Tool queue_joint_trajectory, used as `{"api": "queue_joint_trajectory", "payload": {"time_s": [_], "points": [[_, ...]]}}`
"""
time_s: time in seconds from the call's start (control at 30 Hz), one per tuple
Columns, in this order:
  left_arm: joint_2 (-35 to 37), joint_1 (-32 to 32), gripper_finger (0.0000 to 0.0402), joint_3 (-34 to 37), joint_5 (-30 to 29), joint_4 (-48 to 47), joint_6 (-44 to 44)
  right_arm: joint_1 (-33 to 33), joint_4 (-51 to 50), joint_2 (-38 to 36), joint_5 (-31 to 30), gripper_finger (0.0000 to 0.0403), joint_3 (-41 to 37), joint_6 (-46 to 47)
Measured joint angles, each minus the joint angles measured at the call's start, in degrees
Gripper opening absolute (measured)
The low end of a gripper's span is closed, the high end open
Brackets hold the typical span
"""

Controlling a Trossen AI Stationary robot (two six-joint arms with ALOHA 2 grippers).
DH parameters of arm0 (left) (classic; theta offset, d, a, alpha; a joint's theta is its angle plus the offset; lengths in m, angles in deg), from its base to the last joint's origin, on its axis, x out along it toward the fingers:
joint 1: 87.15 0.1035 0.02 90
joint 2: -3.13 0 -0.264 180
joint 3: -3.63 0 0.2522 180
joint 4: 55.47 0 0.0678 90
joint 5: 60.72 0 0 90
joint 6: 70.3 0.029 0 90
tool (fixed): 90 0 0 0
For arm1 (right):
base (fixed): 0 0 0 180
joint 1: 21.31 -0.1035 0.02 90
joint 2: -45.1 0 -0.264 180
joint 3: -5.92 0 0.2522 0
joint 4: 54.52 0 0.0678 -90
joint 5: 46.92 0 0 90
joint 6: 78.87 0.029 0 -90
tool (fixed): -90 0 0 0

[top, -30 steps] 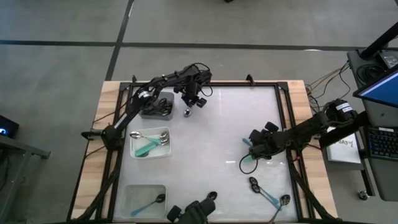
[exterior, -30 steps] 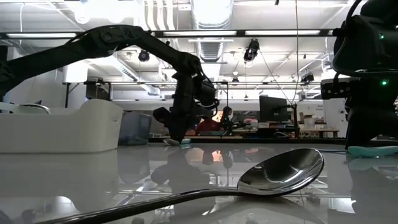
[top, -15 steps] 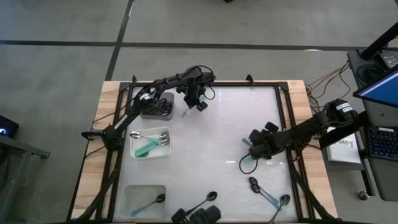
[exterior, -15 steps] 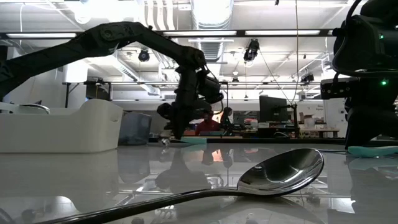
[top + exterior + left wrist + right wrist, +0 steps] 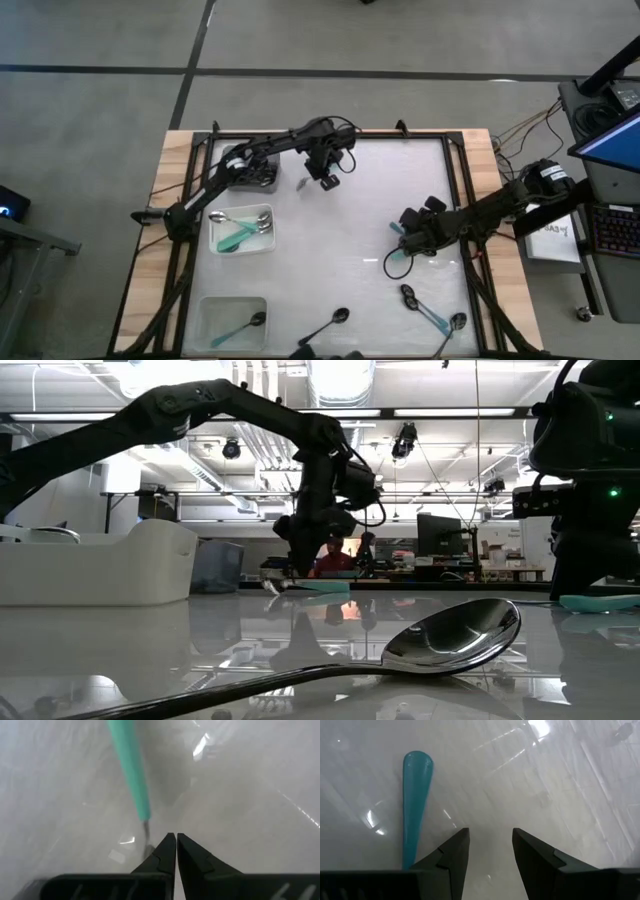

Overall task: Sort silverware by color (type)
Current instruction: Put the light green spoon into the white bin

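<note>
Your teal-handled spoon (image 5: 131, 767) is lying on the glossy white bench (image 5: 350, 230) near its far edge, just beside the grey bin (image 5: 252, 170) (probably where it belongs). Your left claw (image 5: 172, 851) is shut, empty, beside its silver neck; your right claw (image 5: 490, 851) is hanging released beside another teal handle (image 5: 415, 800).

Bright ceiling strip lights glare off the glossy white table (image 5: 350, 230); wrist views look soft.

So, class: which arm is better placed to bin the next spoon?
Probably left. Its pincer is shut, empty, just above a teal-handled spoon close to the bins. The right pincer is open, empty, low over the table beside another teal handle.
</note>
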Motion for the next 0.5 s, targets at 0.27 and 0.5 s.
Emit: {"api": "queue_joint_trajectory", "payload": {"time_s": [0.27, 0.5], "points": [[0.0, 0.2, 0.0, -0.1, 0.0, 1.2, 0.4, 0.0, 0.1, 0.0, 0.0, 0.0146, 0.0, 0.5], [0.0, 0.0, 0.0031, -0.1, -1.5, 1.1, 2.6, 0.0, 0.6, 0.0, 0.1, 0.0146, 0.0, 0.5]]}}
